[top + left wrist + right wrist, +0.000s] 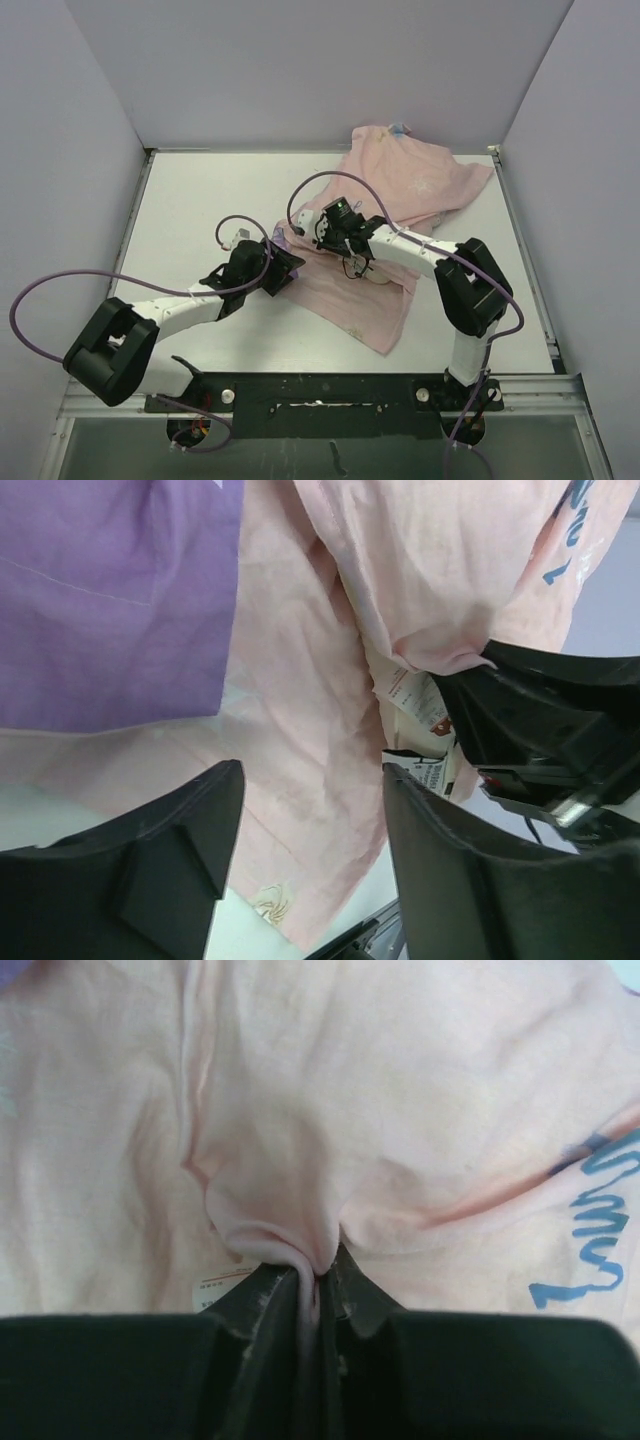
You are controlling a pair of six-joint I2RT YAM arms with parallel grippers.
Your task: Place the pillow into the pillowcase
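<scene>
My right gripper pinches a fold of the pillowcase, I'd say to hold it over the mostly hidden pillow, while my left gripper hangs spread alongside.

A white table fills the centre of the frame; the pillowcase, pale pink side up, lies rumpled across its upper right, trailing toward lower centre.
</scene>
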